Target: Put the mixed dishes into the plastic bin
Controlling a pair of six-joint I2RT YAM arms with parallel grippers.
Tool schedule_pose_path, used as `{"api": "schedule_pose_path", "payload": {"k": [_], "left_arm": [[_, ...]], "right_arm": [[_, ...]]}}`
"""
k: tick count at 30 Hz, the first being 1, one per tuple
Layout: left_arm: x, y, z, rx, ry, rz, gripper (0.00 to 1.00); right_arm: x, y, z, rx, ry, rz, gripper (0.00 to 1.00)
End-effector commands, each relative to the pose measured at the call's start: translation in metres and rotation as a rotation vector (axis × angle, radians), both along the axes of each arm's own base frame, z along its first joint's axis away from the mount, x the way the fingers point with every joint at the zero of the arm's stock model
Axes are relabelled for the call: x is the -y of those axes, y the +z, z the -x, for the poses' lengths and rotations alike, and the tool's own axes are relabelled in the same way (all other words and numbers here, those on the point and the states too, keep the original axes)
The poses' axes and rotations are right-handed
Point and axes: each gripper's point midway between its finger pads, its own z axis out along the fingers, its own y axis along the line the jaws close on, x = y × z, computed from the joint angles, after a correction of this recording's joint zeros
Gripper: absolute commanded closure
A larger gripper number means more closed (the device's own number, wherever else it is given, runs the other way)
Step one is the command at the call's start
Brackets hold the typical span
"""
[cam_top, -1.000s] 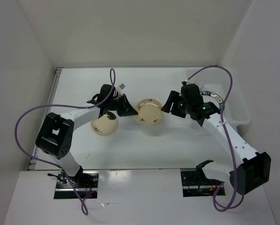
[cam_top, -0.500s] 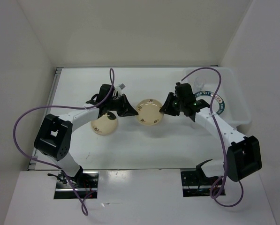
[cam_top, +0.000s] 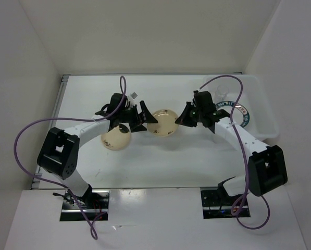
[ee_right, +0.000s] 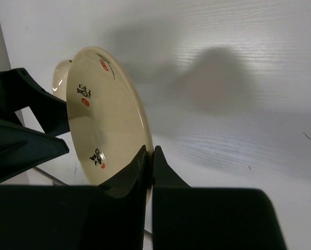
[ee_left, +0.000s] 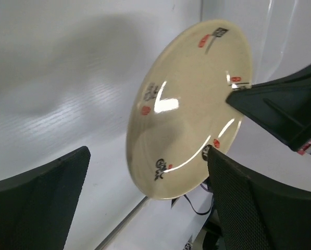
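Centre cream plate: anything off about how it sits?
Yes. The cream plate is tilted up rather than flat on the table, pinched by its rim in the right gripper. The left gripper is open, its fingers flanking the plate's opposite edge. No chips or spills visible.

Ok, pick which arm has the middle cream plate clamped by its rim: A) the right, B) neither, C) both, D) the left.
A: in the right wrist view the right gripper has its jaws shut on the rim of the cream plate, while the left gripper has its jaws wide apart.
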Motion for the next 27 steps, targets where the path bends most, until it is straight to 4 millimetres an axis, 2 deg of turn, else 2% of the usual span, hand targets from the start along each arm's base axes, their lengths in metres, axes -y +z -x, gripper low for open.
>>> {"api": "schedule_pose_path", "payload": {"k": [1, 2, 4, 5, 6, 7, 8, 9, 12, 13, 14, 15, 17, 18, 19, 21, 23, 24, 25, 27], "left_arm": [[-0.001, 0.005, -0.02, 0.06, 0.029, -0.049, 0.0], [-0.001, 0.017, -0.029, 0.113, 0.027, -0.063, 0.0], [-0.017, 0.021, -0.042, 0.127, 0.069, -0.125, 0.0], [-0.027, 0.02, -0.053, 0.174, 0.102, -0.198, 0.0], [-0.041, 0.033, -0.062, 0.195, 0.143, -0.254, 0.0], [-0.052, 0.039, -0.067, 0.224, 0.181, -0.315, 0.0], [-0.071, 0.038, -0.077, 0.251, 0.256, -0.41, 0.0], [-0.083, 0.038, -0.074, 0.269, 0.259, -0.476, 0.0], [-0.113, 0.026, -0.073, 0.272, 0.293, -0.65, 0.0], [-0.12, 0.019, -0.069, 0.258, 0.289, -0.688, 0.0], [-0.125, 0.013, -0.066, 0.248, 0.282, -0.719, 0.0], [-0.133, -0.004, -0.058, 0.2, 0.264, -0.752, 0.0], [-0.141, -0.019, -0.05, 0.168, 0.252, -0.775, 0.0], [-0.14, -0.018, -0.046, 0.173, 0.248, -0.763, 0.0], [-0.143, -0.029, -0.034, 0.146, 0.231, -0.769, 0.0], [-0.144, -0.026, -0.028, 0.157, 0.245, -0.757, 0.0], [-0.153, -0.035, -0.021, 0.134, 0.252, -0.779, 0.0], [-0.156, -0.031, -0.022, 0.147, 0.26, -0.778, 0.0], [-0.166, -0.036, -0.019, 0.124, 0.273, -0.809, 0.0], [-0.172, -0.037, -0.016, 0.12, 0.287, -0.836, 0.0]], "right_arm": [[0.003, 0.044, -0.028, 0.114, -0.033, -0.044, 1.0], [0.013, 0.051, -0.033, 0.132, -0.059, -0.033, 1.0], [0.035, 0.067, -0.042, 0.166, -0.124, 0.038, 1.0], [0.052, 0.071, -0.048, 0.175, -0.175, 0.08, 1.0], [0.067, 0.086, -0.049, 0.187, -0.216, 0.123, 1.0], [0.09, 0.091, -0.055, 0.201, -0.297, 0.197, 1.0], [0.106, 0.099, -0.055, 0.218, -0.331, 0.248, 1.0], [0.128, 0.114, -0.06, 0.239, -0.4, 0.28, 1.0], [0.195, 0.123, -0.054, 0.218, -0.599, 0.414, 1.0], [0.21, 0.125, -0.048, 0.208, -0.647, 0.448, 1.0], [0.231, 0.124, -0.045, 0.201, -0.746, 0.497, 1.0], [0.241, 0.12, -0.037, 0.185, -0.79, 0.521, 1.0], [0.265, 0.121, -0.028, 0.175, -0.89, 0.566, 1.0], [0.27, 0.113, -0.02, 0.151, -0.913, 0.588, 1.0], [0.282, 0.11, -0.014, 0.132, -0.961, 0.613, 1.0], [0.295, 0.096, -0.005, 0.095, -1.005, 0.664, 1.0], [0.307, 0.082, 0.0, 0.055, -1.039, 0.674, 1.0], [0.311, 0.067, 0.001, 0.011, -1.046, 0.687, 1.0], [0.315, 0.061, 0.0, 0.0, -1.053, 0.691, 1.0], [0.322, 0.045, -0.002, -0.044, -1.067, 0.704, 1.0]]}}
